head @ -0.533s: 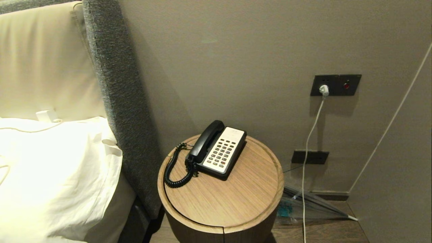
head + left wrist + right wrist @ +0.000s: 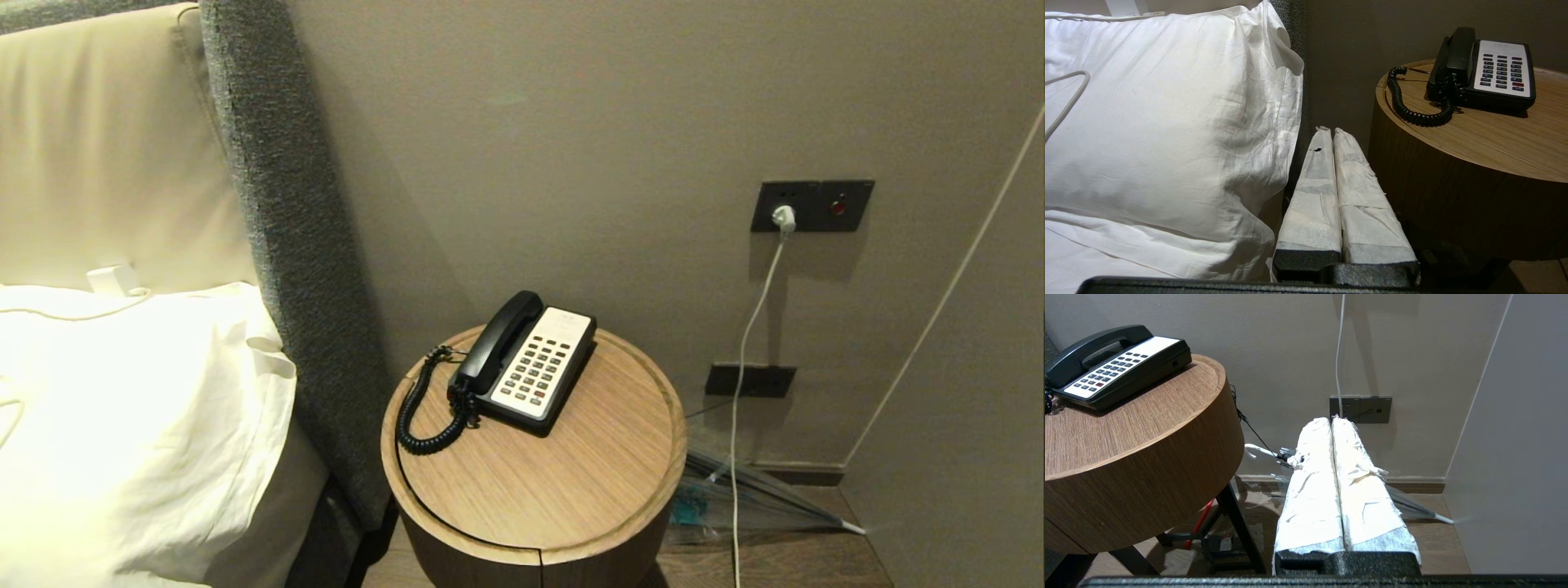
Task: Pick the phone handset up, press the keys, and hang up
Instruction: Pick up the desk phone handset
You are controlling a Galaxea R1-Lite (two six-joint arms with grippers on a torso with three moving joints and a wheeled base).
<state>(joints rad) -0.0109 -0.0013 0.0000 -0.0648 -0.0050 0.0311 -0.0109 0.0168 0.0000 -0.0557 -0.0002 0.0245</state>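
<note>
So the phone handset (image 2: 498, 343) is sitting in its cradle along the left side of the black-and-white phone base (image 2: 539, 371), a bit left of center in the head view, on top of the round wooden side table (image 2: 563, 490). Its black coiled cord (image 2: 420, 416) loops off to the lower left across the tabletop. Neither arm shows up in the head view at all. In the left wrist view the left gripper (image 2: 1333, 130) sits bottom center, its white-wrapped fingers (image 2: 1314, 183) pressed flat together with nothing between them, hanging in the gap between the white pillow (image 2: 1167, 122) and the table's side, touching neither as far as I can see. Same deal in the right wrist view: right gripper (image 2: 1332, 419) bottom center, padded fingers (image 2: 1363, 490) closed on each other, empty, off to the right of the table, with the wall outlet plate (image 2: 1360, 409) behind its tips
</note>
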